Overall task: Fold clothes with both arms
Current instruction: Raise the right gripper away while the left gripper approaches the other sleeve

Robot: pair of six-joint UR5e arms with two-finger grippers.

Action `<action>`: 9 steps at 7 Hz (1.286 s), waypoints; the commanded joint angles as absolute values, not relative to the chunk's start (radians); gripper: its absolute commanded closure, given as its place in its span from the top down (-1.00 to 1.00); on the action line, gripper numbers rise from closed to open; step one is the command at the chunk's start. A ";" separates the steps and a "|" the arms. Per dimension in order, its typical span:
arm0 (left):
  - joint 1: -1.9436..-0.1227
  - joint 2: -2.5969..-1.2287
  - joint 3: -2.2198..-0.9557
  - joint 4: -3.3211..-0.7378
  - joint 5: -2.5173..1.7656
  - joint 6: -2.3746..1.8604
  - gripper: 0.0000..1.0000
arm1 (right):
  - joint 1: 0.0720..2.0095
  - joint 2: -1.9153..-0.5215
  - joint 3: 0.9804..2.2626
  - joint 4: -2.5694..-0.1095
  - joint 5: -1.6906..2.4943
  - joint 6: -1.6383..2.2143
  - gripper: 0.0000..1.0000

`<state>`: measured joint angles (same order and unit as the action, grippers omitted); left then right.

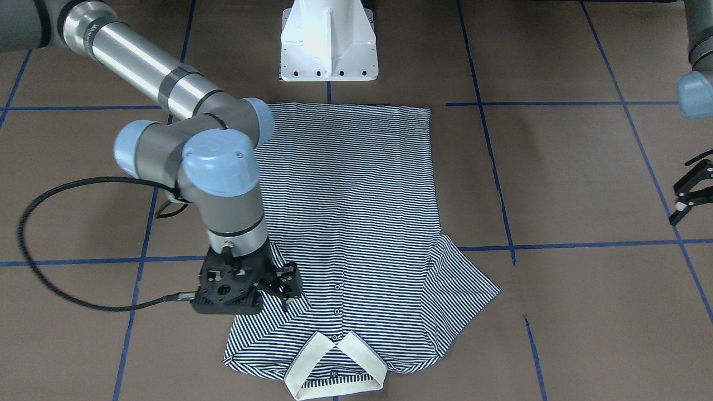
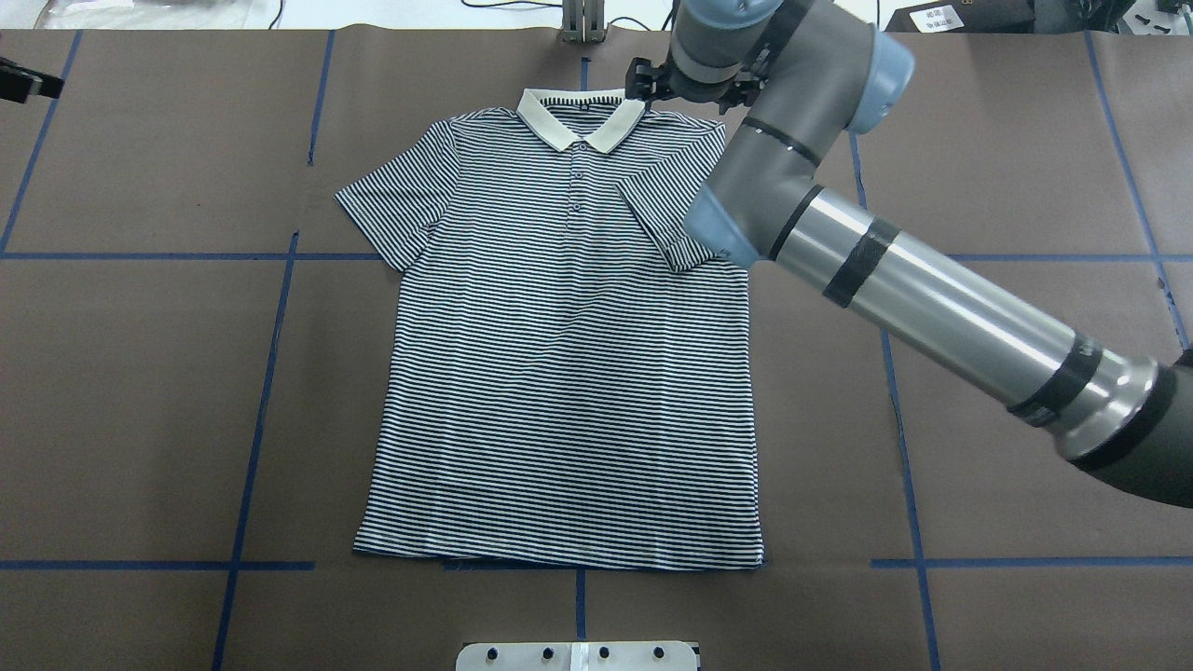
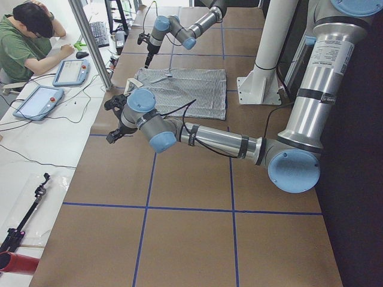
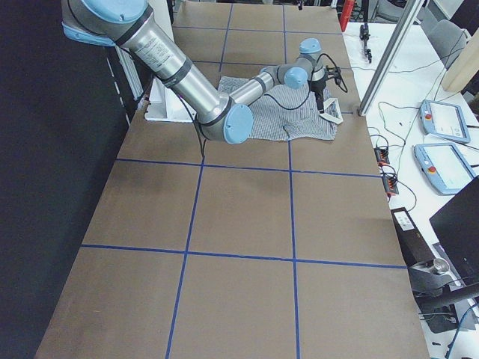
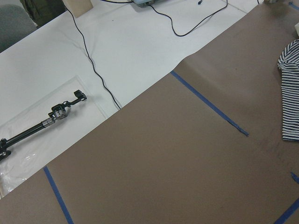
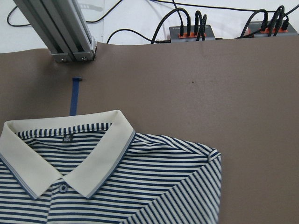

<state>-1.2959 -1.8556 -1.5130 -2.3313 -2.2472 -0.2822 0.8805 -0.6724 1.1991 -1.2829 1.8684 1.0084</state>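
With 12 o'clock pointing straight away from the robot, the white pedestal base (image 2: 578, 655) is sitting nearest, at 6 o'clock. The polo shirt (image 2: 559, 391) is lying front-up on the brown table (image 2: 140, 391) just beyond it, hem toward 6 and cream collar (image 2: 578, 126) toward 12. Its sleeve at 2 o'clock (image 2: 664, 219) is lying folded in across the chest, while the sleeve at 10 o'clock (image 2: 391, 200) is lying spread flat. The right arm (image 2: 932, 298) is reaching in from 4 o'clock, and the right gripper (image 1: 287, 287) is hanging fingers-down over the shoulder just at 3 o'clock of the collar. I cannot tell how wide its jaws are standing, and no cloth is showing pinched in it. Well out at 9 o'clock, off the garment, the left gripper (image 1: 680, 199) is hanging with fingers spread and nothing in them.

By my judgement the folding is only starting. The risk is coming from that shoulder: a grasp there may be catching the tucked sleeve along with the body and dragging it open, or lifting one layer only. With the far side ungripped, a one-sided pull is liable to be skewing the whole shirt across the table
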 commanded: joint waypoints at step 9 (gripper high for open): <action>-0.819 -2.114 -1.241 -2.364 -1.674 -1.009 0.34 | 1.158 -1.022 1.427 -1.269 2.161 0.647 1.00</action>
<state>-0.8386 -2.0977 -1.2791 -2.3457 -1.6830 -1.0081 1.1581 -1.0191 1.4248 -1.2686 2.1614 0.6457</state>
